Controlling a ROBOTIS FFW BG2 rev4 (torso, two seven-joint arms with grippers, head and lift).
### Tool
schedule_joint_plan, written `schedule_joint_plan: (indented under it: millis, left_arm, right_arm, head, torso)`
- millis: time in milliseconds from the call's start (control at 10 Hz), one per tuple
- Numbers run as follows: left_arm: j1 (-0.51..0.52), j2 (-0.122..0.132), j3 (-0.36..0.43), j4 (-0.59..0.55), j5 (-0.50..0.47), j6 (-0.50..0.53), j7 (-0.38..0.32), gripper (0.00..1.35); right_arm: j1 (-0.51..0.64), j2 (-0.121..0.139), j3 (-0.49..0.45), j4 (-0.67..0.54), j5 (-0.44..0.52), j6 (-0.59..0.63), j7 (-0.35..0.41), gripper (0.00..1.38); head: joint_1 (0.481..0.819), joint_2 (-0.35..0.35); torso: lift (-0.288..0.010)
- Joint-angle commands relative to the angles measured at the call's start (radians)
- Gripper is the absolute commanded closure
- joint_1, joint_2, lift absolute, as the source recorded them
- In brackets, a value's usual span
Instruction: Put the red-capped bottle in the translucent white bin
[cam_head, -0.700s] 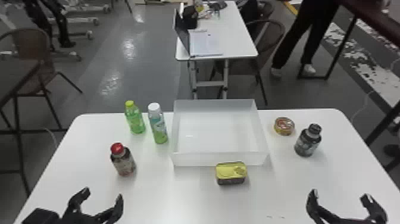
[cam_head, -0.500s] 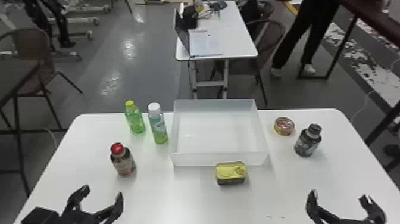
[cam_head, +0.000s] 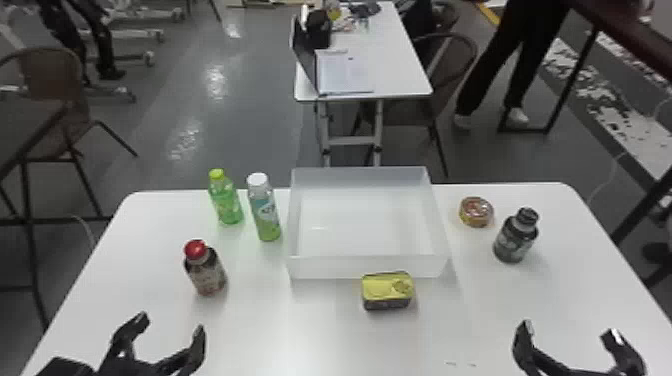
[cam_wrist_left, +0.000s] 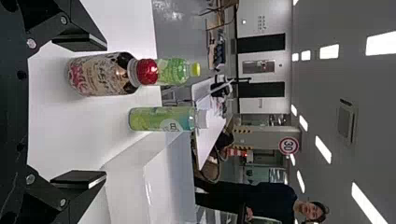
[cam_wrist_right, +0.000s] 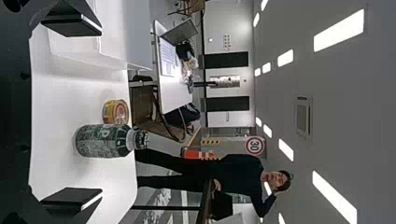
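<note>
clearly, left and right jaws gape; red-capped bottle (cam_head: 206, 274) stands clear of bin's edge (cam_head: 367, 265).

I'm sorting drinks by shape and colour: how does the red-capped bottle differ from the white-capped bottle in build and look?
The red-capped bottle is squat and broad, while the white-capped bottle is taller and slimmer. The red-capped bottle looks dark brown with a pale patterned label; the white-capped bottle is green and blue. Both stand upright on the table, capped and outside the bin.
</note>
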Motion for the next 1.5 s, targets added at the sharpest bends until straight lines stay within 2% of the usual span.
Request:
schedule_joint_plan:
  millis: [0, 200, 500, 600, 700, 900, 1100, 1200, 1400]
  left_arm:
    - [-0.001, -0.003, 0.012, 0.005, -0.001, 0.016, 0.002, 0.31]
    - [-0.023, -0.003, 0.026, 0.034, 0.005, 0.020, 0.004, 0.31]
    - [-0.122, -0.002, 0.048, 0.167, 0.043, 0.011, -0.021, 0.31]
    - [-0.144, 0.020, 0.049, 0.197, 0.039, 0.017, -0.022, 0.31]
    - [-0.176, 0.031, 0.057, 0.236, 0.033, 0.022, -0.039, 0.31]
    - [-0.259, 0.025, 0.118, 0.316, -0.038, 0.025, -0.093, 0.31]
    - [-0.372, 0.026, 0.190, 0.419, -0.105, 0.022, -0.176, 0.31]
    - [-0.434, 0.040, 0.196, 0.477, -0.130, 0.022, -0.207, 0.31]
    - [-0.544, 0.089, 0.157, 0.588, -0.177, 0.046, -0.256, 0.31]
  right_arm:
    - [-0.003, 0.002, 0.000, 0.002, -0.003, 0.000, 0.001, 0.08]
    - [-0.006, 0.002, 0.002, 0.005, -0.006, 0.001, 0.001, 0.08]
    - [-0.027, 0.002, 0.005, 0.017, -0.014, 0.003, 0.019, 0.08]
    - [-0.032, 0.002, 0.005, 0.020, -0.015, 0.004, 0.024, 0.08]
    - [-0.034, 0.002, 0.006, 0.022, -0.020, 0.006, 0.027, 0.09]
    - [-0.044, 0.002, 0.006, 0.028, -0.023, 0.009, 0.037, 0.09]
    - [-0.061, 0.002, 0.006, 0.037, -0.025, 0.017, 0.057, 0.09]
    - [-0.066, 0.002, 0.006, 0.042, -0.026, 0.018, 0.065, 0.09]
    - [-0.078, 0.002, 0.006, 0.051, -0.035, 0.020, 0.082, 0.09]
  head:
    - [0.695, 0.041]
    - [0.695, 0.052]
    - [0.695, 0.081]
    - [0.695, 0.088]
    - [0.695, 0.094]
    - [0.695, 0.103]
    - [0.695, 0.133]
    - [0.695, 0.148]
    - [0.695, 0.152]
  torso:
    - [-0.028]
    - [-0.028]
    - [-0.028]
    - [-0.028]
    - [-0.028]
    - [-0.028]
    - [-0.028]
    - [-0.028]
    - [-0.028]
